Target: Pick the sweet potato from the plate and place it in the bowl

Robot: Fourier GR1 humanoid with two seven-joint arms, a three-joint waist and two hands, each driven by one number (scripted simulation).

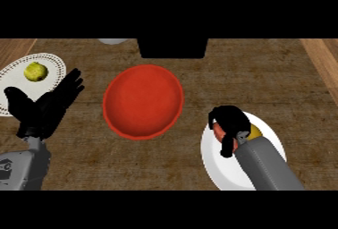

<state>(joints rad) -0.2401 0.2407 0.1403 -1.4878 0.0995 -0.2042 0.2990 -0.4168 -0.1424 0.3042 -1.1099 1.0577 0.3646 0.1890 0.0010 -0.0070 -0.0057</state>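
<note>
Right hand [228,123]: curling over the sweet potato [217,130], which is lying on the white plate [221,167].
Bowl [143,102]: red, sitting left of that hand.
Left hand [46,105]: resting with fingers straight.
Patterned plate [52,60]: holding 1 yellow-green fruit [35,71].

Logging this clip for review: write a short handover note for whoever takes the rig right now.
Right hand: over the white plate, fingers curled down on the sweet potato, which is mostly hidden; a yellow item lies beside it.
Left hand: open, resting at the view's left, beside a patterned plate holding a yellow-green fruit.
Red bowl: centre, nothing in it.
Done: hand at the potato.
Left: lift, carry to bowl, release.
</note>
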